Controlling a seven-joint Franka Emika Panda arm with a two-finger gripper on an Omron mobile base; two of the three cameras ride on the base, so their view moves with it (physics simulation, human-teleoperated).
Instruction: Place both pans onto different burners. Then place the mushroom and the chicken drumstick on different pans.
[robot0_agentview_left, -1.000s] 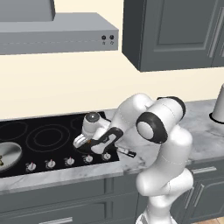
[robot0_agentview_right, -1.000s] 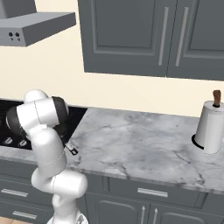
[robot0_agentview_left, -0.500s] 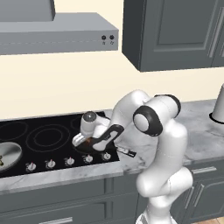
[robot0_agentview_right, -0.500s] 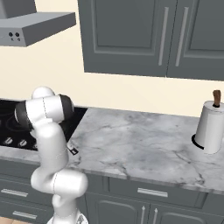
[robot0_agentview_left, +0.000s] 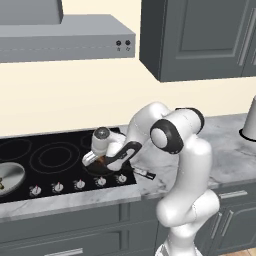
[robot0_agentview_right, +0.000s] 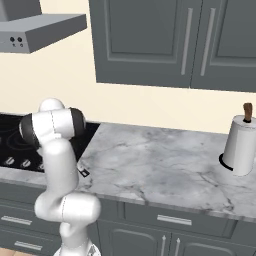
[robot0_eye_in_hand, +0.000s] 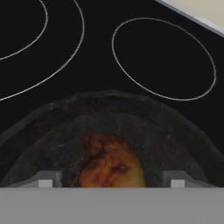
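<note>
My arm is still over the cooktop (robot0_agentview_left: 45, 160) | jaws spread wide, empty | drumstick (robot0_eye_in_hand: 111, 164) lies in dark pan (robot0_eye_in_hand: 109, 118) | light, greasy, grip its middle

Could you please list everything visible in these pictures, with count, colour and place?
dark pan: one, blackish, on the cooktop's front right part, under the hand
chicken drumstick: one, orange-brown, inside the dark pan, between the fingertips
silver pan: one, shiny grey, at the cooktop's left edge, something small in it
cooktop: one, black glass with grey burner rings
knobs: a row, silver, along the cooktop's front
range hood: one, grey, above the cooktop
counter: grey marble, right of the cooktop
paper towel roll: one, white, on the counter's right end
cabinets: grey, above and below
hand: one, fingers apart around the drumstick
</note>
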